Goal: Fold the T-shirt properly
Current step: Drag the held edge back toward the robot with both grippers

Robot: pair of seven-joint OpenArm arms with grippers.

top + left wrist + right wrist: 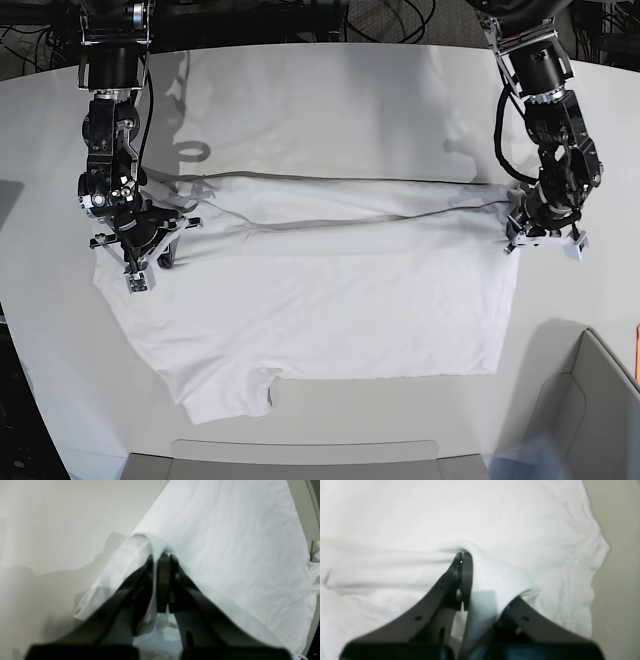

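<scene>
The white T-shirt (320,300) lies spread across the pale tabletop (330,100), and a raised fold runs along its far edge between the two arms. On the right of the base view, my left gripper (541,234) is shut on the shirt's edge. The left wrist view shows its fingertips (162,555) pinching a lifted ridge of fabric (225,542). My right gripper (141,250), on the left of the base view, is shut on the opposite end. In the right wrist view the cloth (495,517) is bunched over its closed tips (463,554), with a sleeve hem to the right.
A grey bin (590,400) stands at the front right corner and another grey tray edge (300,460) runs along the front. Dark cables and gear (380,20) lie beyond the table's far edge. Bare tabletop shows behind the shirt.
</scene>
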